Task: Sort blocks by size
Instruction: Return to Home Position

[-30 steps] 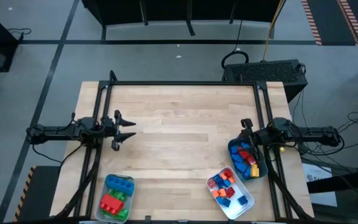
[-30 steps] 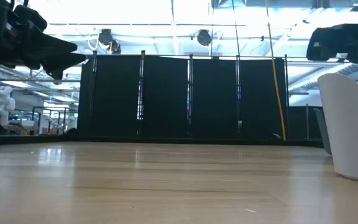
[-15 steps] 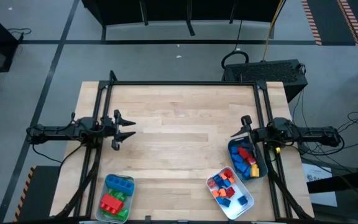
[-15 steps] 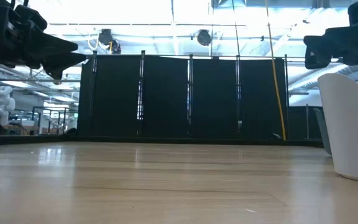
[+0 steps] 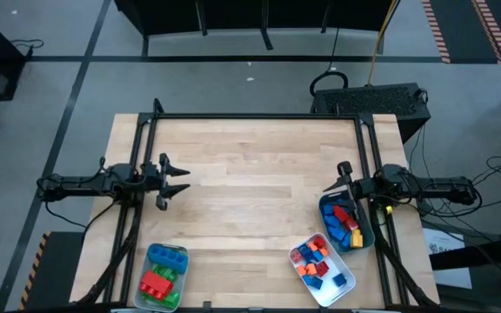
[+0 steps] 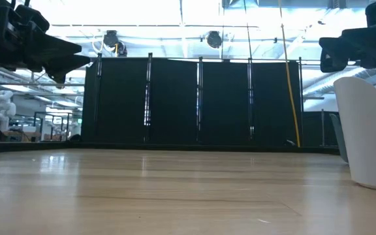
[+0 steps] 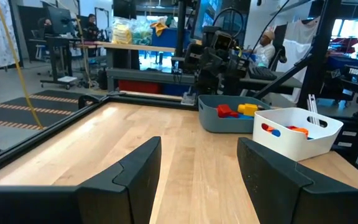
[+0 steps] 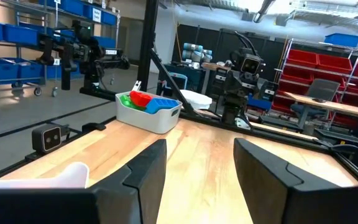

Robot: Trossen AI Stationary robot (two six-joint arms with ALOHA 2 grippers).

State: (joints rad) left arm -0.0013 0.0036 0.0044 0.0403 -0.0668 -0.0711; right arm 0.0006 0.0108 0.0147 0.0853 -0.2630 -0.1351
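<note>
The blocks lie sorted in three trays near the table's near edge. Large green, blue and red blocks (image 5: pixel 162 276) fill a pale tray (image 5: pixel 181 257) at the near left. Small red, orange and blue blocks (image 5: pixel 316 259) lie in a white tray (image 5: pixel 344 294). Red, blue and yellow blocks (image 5: pixel 346 222) lie in a teal tray (image 5: pixel 365 236) at the right. My left gripper (image 5: pixel 179 181) hovers open at the table's left, pointing level. My right gripper (image 5: pixel 339 176) hovers open above the teal tray's far end, with nothing between its fingers (image 8: pixel 199 168).
A black frame (image 5: pixel 259 116) runs along the table's far, left and right edges. The bare wooden tabletop (image 5: pixel 259 191) stretches between the two grippers. A camera block (image 8: pixel 47 138) sits at the near edge. People and shelving show in the room beyond.
My right gripper has rolled about its own pointing line while staying in place, so its two fingers now show spread apart in the high view. The trays, the blocks and my left gripper have kept still.
</note>
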